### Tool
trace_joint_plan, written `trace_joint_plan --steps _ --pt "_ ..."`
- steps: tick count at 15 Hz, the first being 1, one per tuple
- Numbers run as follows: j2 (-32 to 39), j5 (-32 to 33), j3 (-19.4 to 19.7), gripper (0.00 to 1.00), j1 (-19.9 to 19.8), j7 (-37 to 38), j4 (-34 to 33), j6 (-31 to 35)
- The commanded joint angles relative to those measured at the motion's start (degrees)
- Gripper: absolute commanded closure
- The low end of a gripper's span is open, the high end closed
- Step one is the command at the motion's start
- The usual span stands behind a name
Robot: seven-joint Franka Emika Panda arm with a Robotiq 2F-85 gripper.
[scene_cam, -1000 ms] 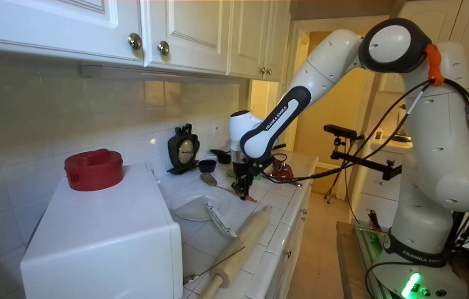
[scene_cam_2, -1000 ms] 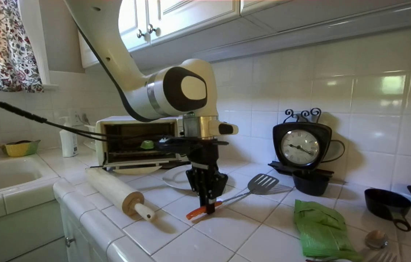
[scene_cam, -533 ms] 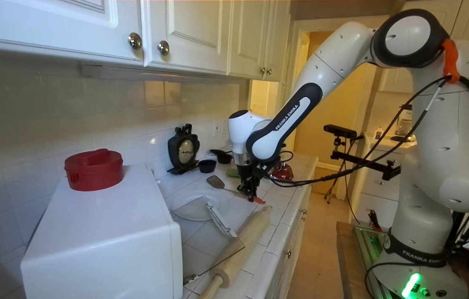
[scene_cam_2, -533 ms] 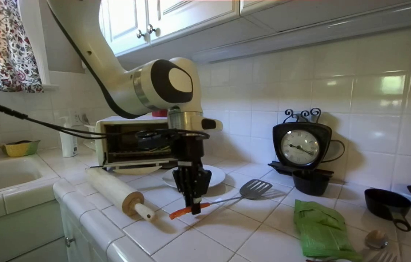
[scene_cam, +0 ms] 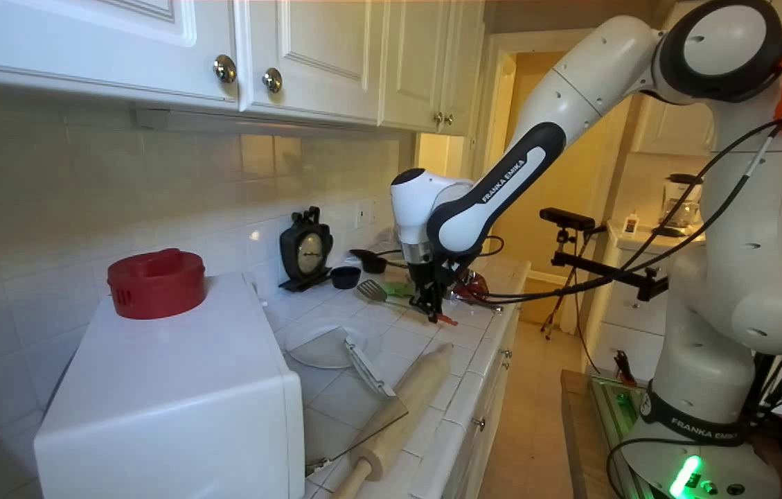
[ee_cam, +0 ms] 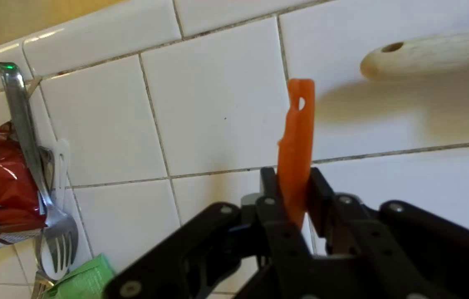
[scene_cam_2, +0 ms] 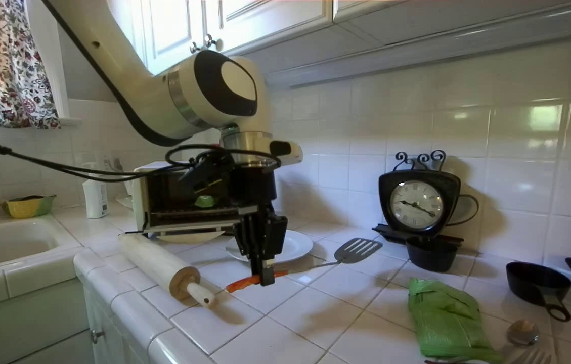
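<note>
My gripper (ee_cam: 292, 176) is shut on the orange handle (ee_cam: 298, 133) of a slotted spatula; a finger stands on each side of it in the wrist view. The handle's holed end sticks out beyond the fingertips. In an exterior view the spatula's grey slotted head (scene_cam_2: 358, 251) reaches out to the right of my gripper (scene_cam_2: 264, 275), and shadows lie on the tiles under it. The handle looks raised off the counter; whether the head touches anything I cannot tell. The head (scene_cam: 372, 290) also shows in an exterior view, left of my gripper (scene_cam: 434, 315). The head is out of the wrist view.
A wooden rolling pin (scene_cam_2: 161, 265) lies near the counter edge, close to the handle. Behind the gripper are a white plate (scene_cam_2: 295, 246) and a toaster oven (scene_cam_2: 191, 202). A clock (scene_cam_2: 419, 202), black cups (scene_cam_2: 432, 253), a green packet (scene_cam_2: 449, 318) and cutlery (ee_cam: 57, 232) stand or lie around.
My gripper has risen with the spatula held, moving left in an exterior view that faces the clock and right in the view from the oven side. The spatula head has shifted along with it.
</note>
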State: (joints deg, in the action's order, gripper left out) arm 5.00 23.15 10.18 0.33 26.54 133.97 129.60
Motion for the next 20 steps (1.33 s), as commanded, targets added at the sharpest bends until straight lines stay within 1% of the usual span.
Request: trace_joint_plan --steps 1,7,11,13,14,15,18,19,20 --pt "-5.6 0.7 -2.0 0.95 -1.2 -0.9 3.0 0.0" --pt "-11.7 -2.3 -5.1 0.95 -1.3 -6.1 6.3 0.5" --pt "-13.4 -4.7 -6.9 0.95 -1.1 -10.7 7.7 0.4" --pt "-14.2 -6.2 -7.4 0.95 -0.9 -14.2 8.1 -0.8" --pt "-11.4 -4.0 -7.8 0.95 -1.6 -10.4 6.2 -0.1" --pt "-11.5 -4.2 -7.9 0.79 -1.6 -10.8 6.3 -0.1" --pt "-11.4 -4.2 -8.0 0.79 -1.8 -10.7 6.3 -0.1" --pt "-11.4 -4.2 -8.0 0.95 -1.9 -10.7 6.3 -0.1" --pt "-11.7 -3.6 -8.2 0.95 -1.8 -10.7 6.4 -0.5"
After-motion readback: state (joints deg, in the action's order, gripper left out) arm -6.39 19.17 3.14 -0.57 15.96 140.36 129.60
